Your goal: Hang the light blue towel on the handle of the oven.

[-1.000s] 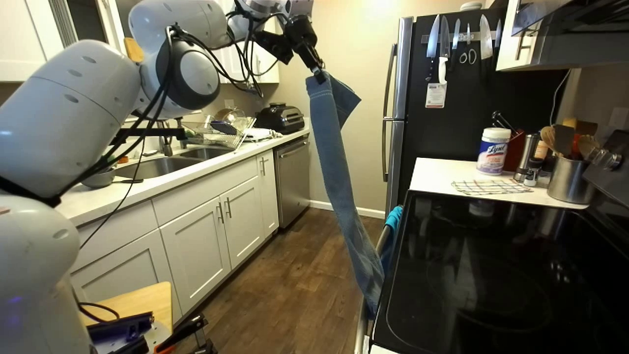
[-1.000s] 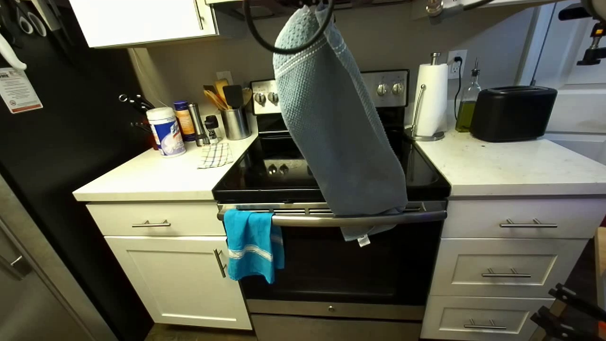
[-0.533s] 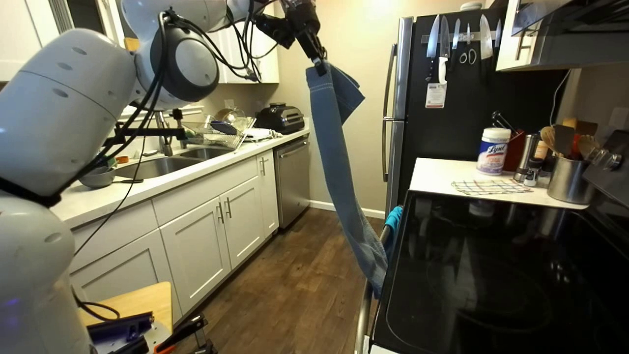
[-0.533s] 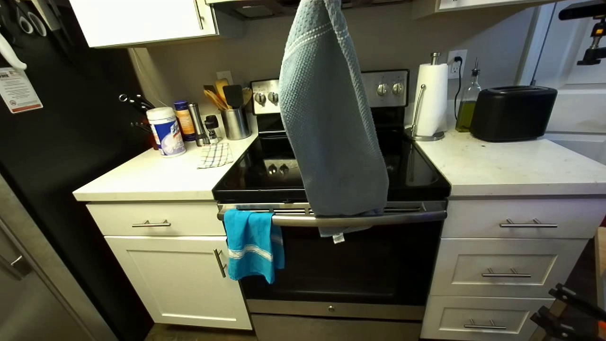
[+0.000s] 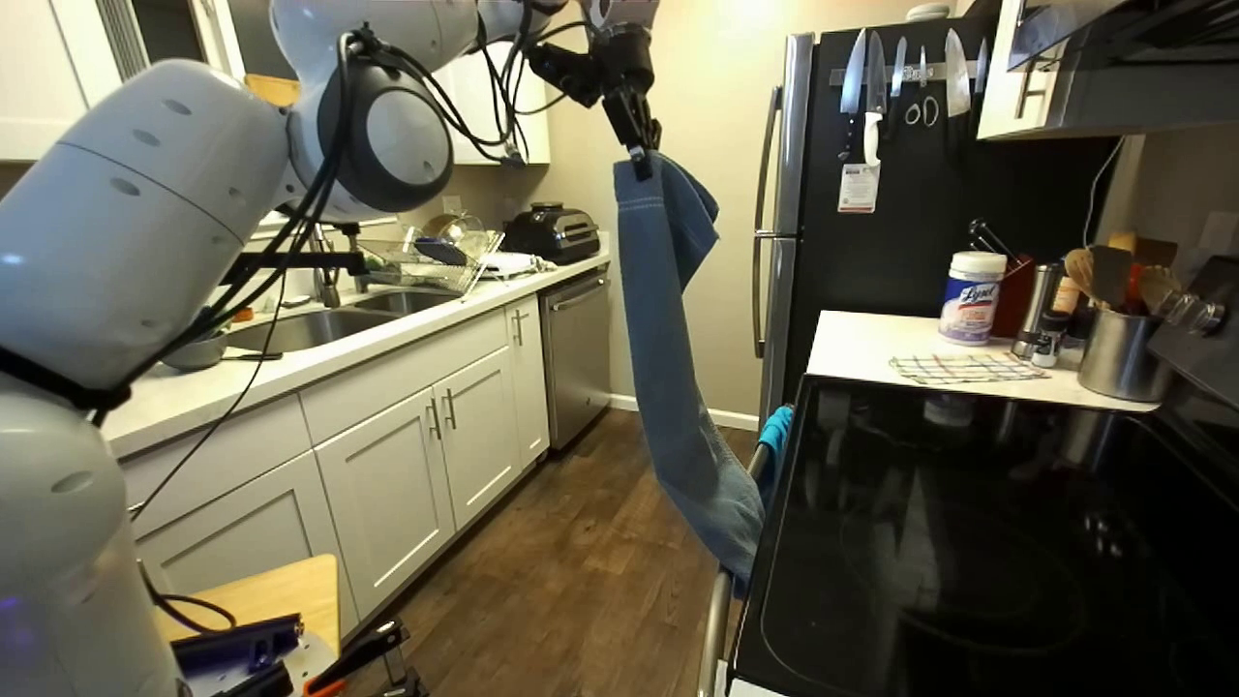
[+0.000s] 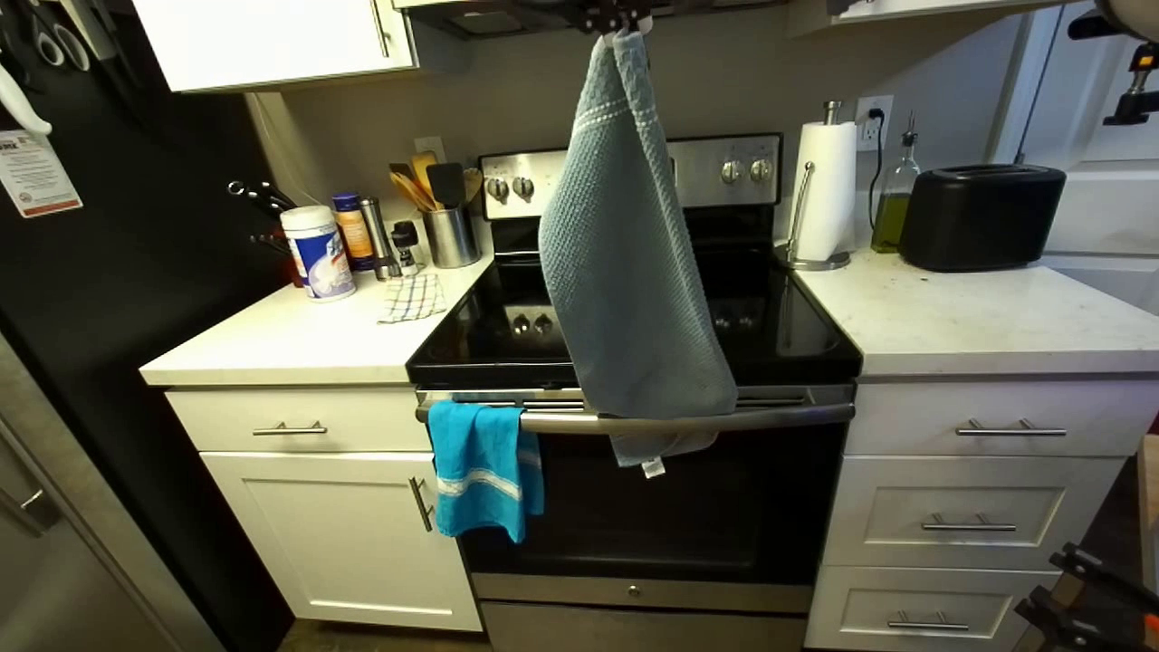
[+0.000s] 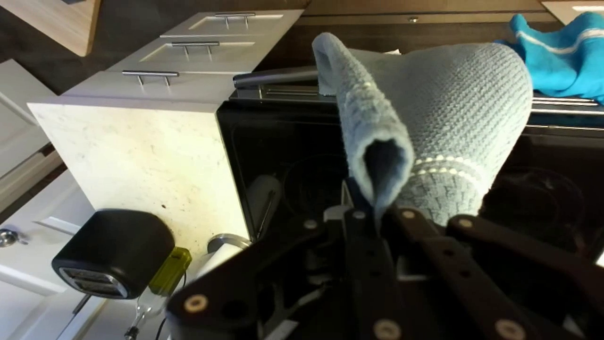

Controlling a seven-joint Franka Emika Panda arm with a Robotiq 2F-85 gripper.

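I hold the upper end of a long, dusty light blue woven towel (image 6: 634, 272) pinched in my black two-fingered tool (image 7: 380, 215), well above the slim horizontal brushed-metal oven handle (image 6: 788, 416). From there the towel slopes down over the handle, its lower end, bearing a small white tag (image 6: 653, 467), showing beneath and behind it. In an exterior view, a bright turquoise, white-striped cloth (image 6: 480, 507) hangs at the handle's left end, and to the right of the black range (image 6: 634, 521) the white bench (image 6: 978, 317) carries a white paper-towel roll (image 6: 826, 190) and a boxy black toaster (image 6: 982, 217).
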